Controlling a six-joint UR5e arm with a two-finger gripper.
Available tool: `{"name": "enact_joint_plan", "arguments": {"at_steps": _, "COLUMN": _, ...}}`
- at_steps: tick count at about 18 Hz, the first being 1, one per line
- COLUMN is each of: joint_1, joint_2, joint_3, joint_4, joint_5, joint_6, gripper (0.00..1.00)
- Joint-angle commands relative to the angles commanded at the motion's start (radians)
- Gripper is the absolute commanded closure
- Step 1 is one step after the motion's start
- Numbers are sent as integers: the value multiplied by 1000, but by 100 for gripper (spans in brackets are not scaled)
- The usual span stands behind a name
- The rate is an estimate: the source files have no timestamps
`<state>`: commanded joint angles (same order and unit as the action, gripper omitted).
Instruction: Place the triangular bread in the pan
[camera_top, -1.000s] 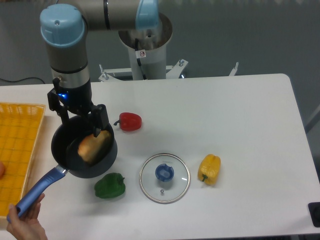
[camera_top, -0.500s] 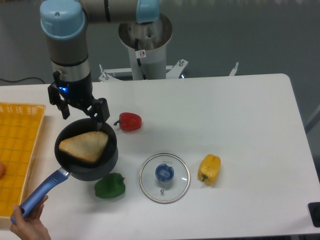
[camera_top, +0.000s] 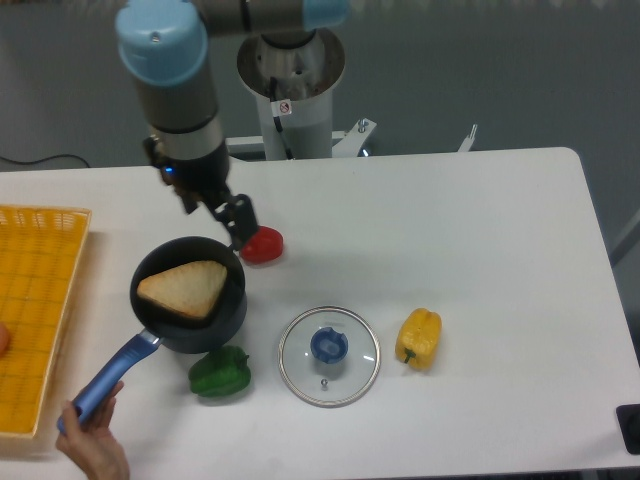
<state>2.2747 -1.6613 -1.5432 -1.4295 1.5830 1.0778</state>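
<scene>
The triangular bread (camera_top: 184, 289) lies flat inside the pan (camera_top: 207, 334), tan face up. The black pan sits on the white table at the left, and a human hand (camera_top: 96, 451) at the bottom edge holds its blue handle (camera_top: 112, 374). My gripper (camera_top: 214, 211) hangs just above and behind the pan's far right rim, clear of the bread. It is open with nothing between its fingers. One dark fingertip (camera_top: 241, 220) overlaps the red pepper in this view.
A red pepper (camera_top: 264, 245) lies right of the pan and a green pepper (camera_top: 220, 371) in front of it. A glass lid with blue knob (camera_top: 329, 355) and a yellow pepper (camera_top: 418, 338) sit further right. A yellow basket (camera_top: 35, 320) fills the left edge.
The bread went from tilted to lying flat in the pan. My gripper moved right and back. The hand shifted the pan slightly right.
</scene>
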Motion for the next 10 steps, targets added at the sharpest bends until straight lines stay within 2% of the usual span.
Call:
{"name": "enact_joint_plan", "arguments": {"at_steps": 4, "joint_1": 78, "joint_2": 8, "joint_3": -5, "joint_4": -40, "joint_5": 8, "joint_6": 187, "gripper": 0}}
{"name": "enact_joint_plan", "arguments": {"at_steps": 10, "joint_1": 192, "joint_2": -5, "joint_3": -12, "joint_4": -39, "joint_5": 6, "joint_6": 344, "gripper": 0}}
